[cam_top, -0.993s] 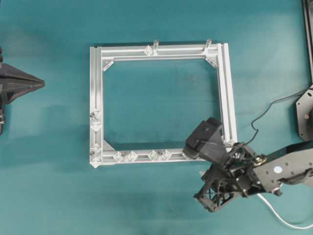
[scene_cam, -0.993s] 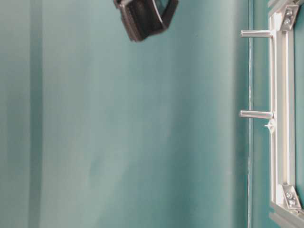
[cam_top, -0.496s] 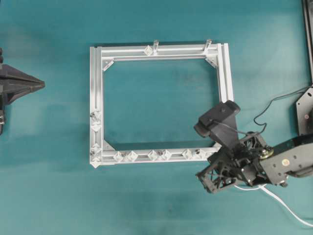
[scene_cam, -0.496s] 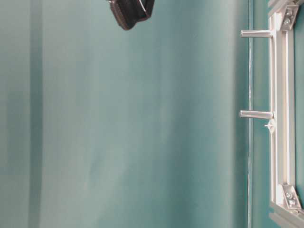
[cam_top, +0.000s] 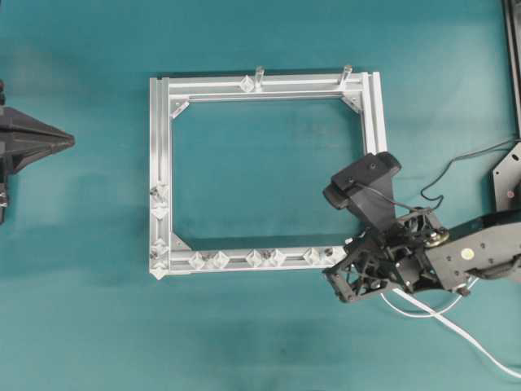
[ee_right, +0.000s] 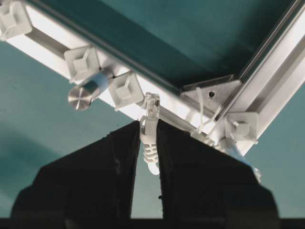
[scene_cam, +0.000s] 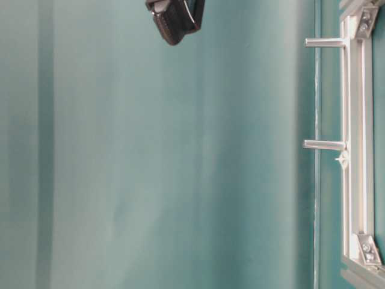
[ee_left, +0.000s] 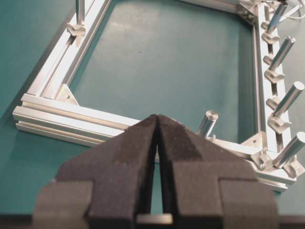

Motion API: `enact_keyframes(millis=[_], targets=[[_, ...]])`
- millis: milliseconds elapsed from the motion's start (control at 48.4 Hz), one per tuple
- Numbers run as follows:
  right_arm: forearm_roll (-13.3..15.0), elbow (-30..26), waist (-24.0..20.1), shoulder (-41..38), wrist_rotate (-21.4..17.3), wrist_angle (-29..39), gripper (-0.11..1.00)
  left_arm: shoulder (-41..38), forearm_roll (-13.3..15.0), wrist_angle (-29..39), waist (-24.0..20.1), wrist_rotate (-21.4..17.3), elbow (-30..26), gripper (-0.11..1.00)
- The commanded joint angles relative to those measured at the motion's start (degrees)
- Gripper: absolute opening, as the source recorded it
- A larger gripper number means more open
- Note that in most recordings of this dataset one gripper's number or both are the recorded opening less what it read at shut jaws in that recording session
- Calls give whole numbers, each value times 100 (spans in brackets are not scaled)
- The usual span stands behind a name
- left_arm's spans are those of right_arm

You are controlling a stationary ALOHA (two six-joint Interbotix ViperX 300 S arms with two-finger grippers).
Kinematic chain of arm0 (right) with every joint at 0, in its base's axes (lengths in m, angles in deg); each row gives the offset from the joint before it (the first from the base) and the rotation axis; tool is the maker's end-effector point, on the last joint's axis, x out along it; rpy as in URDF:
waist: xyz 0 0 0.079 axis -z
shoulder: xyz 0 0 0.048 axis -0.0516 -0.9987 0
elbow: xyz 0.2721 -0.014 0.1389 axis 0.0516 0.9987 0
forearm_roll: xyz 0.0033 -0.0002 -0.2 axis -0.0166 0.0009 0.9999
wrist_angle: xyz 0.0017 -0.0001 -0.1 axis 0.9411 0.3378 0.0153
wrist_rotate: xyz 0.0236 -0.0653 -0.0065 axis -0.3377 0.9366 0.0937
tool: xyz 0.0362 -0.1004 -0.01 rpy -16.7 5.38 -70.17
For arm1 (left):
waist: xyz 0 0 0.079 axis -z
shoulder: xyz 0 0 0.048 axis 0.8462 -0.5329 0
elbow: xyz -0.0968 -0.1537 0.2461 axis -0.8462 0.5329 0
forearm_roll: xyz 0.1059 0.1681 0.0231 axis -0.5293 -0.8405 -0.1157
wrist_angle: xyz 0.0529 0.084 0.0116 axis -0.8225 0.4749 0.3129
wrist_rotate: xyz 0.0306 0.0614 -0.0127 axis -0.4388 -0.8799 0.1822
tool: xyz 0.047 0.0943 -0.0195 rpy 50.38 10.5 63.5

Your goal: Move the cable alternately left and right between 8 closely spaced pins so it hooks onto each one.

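The white cable [cam_top: 488, 356] trails off to the lower right on the teal table. Its small plug [ee_right: 149, 126] stands upright between the fingers of my right gripper [ee_right: 148, 123], which is shut on it. That gripper [cam_top: 335, 287] sits just below the frame's bottom right corner, the plug tip close to the rail. The pins [cam_top: 255, 258] run along the bottom rail and up the left rail; one of them [ee_right: 125, 90] stands just left of the plug. My left gripper [cam_top: 72, 141] rests at the far left, shut [ee_left: 156, 117] and empty.
The square aluminium frame [cam_top: 374, 147] lies mid-table. Two taller grey posts [cam_top: 259, 76] stand on its top rail and also show in the table-level view as posts [scene_cam: 325, 144]. A black wire [cam_top: 456, 167] curls at the right beside a dark arm base [cam_top: 509, 191].
My right gripper has carried the plug up from below the frame to its bottom right corner. The cable now loops behind it. The left arm has not moved.
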Motion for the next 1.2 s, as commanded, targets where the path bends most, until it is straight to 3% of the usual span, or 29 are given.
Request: enact_keyframes(millis=[0,517,848,1179], targets=[[26,-26,-9,132,-9,-70,16,-35,-9,-35,18,35,-53,0],[26,9,62,132,-9,-149,16,193,-9,-26,9,35,-26,0],[35,62,466,132,26,-176,16,193,-9,-26,18,35,18,0],[290,79,905,132,35,-176,16,193,-9,-35,9,35,35,0]])
